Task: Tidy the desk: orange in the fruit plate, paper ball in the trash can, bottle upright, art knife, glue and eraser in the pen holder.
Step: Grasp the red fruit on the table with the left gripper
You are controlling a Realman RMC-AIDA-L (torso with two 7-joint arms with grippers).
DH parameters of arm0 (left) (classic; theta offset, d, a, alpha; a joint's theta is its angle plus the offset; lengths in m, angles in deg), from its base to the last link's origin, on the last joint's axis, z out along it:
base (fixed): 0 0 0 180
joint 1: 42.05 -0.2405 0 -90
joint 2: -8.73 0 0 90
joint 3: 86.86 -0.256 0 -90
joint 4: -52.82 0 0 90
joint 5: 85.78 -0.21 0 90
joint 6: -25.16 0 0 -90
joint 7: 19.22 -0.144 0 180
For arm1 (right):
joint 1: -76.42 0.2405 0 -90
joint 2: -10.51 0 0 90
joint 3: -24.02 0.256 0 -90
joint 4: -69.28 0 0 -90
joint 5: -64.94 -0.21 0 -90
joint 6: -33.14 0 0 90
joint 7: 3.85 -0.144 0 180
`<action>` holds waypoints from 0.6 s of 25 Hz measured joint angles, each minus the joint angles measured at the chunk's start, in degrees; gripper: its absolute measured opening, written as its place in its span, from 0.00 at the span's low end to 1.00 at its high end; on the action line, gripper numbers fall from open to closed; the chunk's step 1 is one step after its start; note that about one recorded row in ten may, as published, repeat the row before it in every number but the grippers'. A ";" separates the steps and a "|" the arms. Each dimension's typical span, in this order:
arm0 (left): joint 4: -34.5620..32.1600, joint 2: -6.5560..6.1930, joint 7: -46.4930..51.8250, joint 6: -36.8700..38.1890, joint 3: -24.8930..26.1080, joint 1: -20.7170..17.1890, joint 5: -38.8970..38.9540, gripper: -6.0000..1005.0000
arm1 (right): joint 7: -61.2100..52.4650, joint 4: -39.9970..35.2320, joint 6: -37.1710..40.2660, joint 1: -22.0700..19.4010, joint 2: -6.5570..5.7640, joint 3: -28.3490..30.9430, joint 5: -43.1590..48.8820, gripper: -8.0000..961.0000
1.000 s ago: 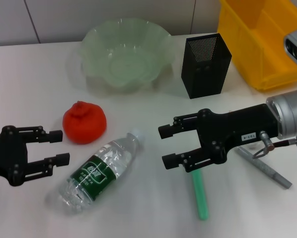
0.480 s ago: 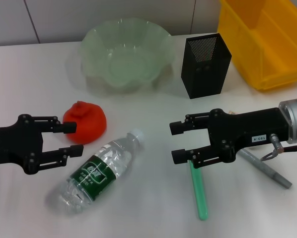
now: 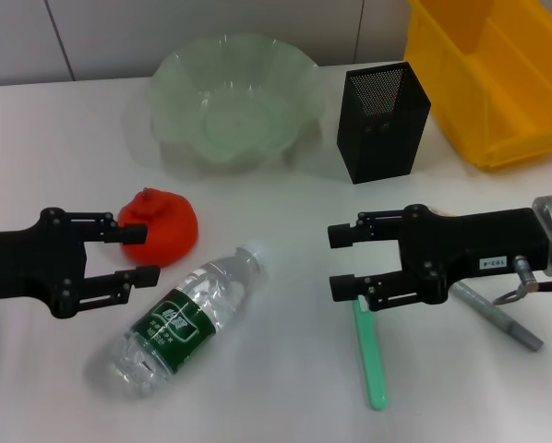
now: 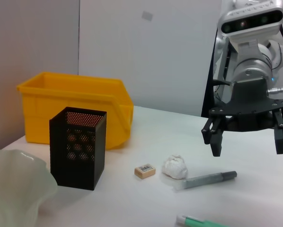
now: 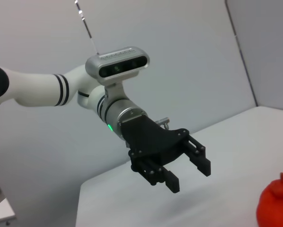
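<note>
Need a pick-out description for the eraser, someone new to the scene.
Start at the yellow trash can, then the black mesh pen holder in front of it. On the table just beside the holder lies the eraser, next to the paper ball. It is the only small tan block, flat-sided where the ball is crumpled white.

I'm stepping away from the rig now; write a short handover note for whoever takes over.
Left gripper: open, above the table, short of the orange, not closed on it.
Right gripper: open, empty, above the green art knife.
Bottle lies on its side.
Eraser, paper ball and grey glue pen lie on the desk.
Fruit plate, pen holder and trash can show nothing inside.
Nothing done; all steps remain.
</note>
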 joint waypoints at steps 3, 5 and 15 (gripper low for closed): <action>-0.11 -0.12 1.10 -0.38 -0.76 0.93 -0.01 0.53 | 0.29 -0.12 0.50 -1.58 -0.09 0.00 -1.40 0.80; -0.24 -0.12 1.85 -0.74 -1.44 1.28 -0.02 0.53 | 0.62 -0.14 0.71 -2.36 -0.12 0.00 -2.40 0.80; -5.04 0.80 12.88 -7.10 -7.89 2.96 0.17 0.53 | 0.94 -0.10 -3.36 -7.75 -0.06 0.00 -12.88 0.80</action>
